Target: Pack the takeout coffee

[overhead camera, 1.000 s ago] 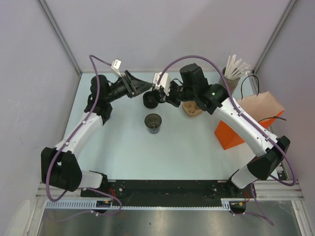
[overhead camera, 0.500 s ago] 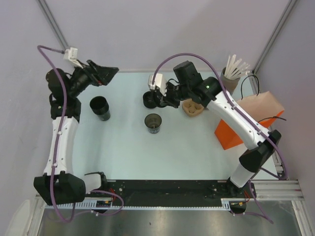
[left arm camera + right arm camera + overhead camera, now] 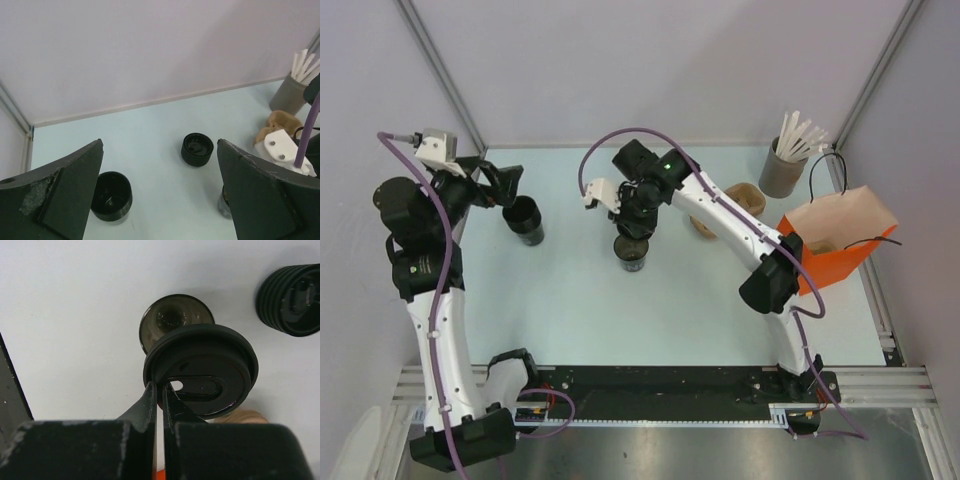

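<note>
Pale table: right gripper pinches rim of lid, held just over uncovered cup; left gripper empty, jaws spread wide.

The round black lid is gripped at its seven-o'clock rim by the right pincer, whose jaws are pressed together on it. At eleven o'clock of the lid, partly covered by it, an open cup with a greyish-brown inside is seen on the pale desk. A ribbed black stack is seen at two o'clock.
</note>
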Available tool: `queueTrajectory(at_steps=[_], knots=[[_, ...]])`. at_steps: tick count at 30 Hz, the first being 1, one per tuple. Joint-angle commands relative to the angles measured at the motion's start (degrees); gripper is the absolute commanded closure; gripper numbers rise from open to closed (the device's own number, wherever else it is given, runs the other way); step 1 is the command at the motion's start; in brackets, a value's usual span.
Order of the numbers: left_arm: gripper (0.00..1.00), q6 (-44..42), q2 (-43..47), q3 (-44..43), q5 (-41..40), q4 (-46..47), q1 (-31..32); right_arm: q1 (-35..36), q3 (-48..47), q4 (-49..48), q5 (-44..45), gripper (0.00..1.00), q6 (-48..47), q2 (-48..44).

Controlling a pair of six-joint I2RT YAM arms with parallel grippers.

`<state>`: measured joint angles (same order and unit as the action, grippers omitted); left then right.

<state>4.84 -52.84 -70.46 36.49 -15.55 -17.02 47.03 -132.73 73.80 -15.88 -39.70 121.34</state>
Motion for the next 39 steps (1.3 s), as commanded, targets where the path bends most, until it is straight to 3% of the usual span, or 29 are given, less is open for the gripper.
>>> queueTrajectory(at_steps=[1,15,39], knots=[[0.00,-4.7,1.1,3.2,-4.8,-2.7,-0.7,1.8,-4.0,8.8,3.2,1.00,-1.8,2.8],[0.00,-4.2,2.0,6.0,-3.3,-2.2,-1.3,3.5,-5.8,9.6,6.3,0.99,-2.0,8.5],[0.00,-2.8,2.2,8.0,-1.5,-0.9,-1.9,4.9,-3.9,10.3,6.7,0.97,-2.5,9.5]])
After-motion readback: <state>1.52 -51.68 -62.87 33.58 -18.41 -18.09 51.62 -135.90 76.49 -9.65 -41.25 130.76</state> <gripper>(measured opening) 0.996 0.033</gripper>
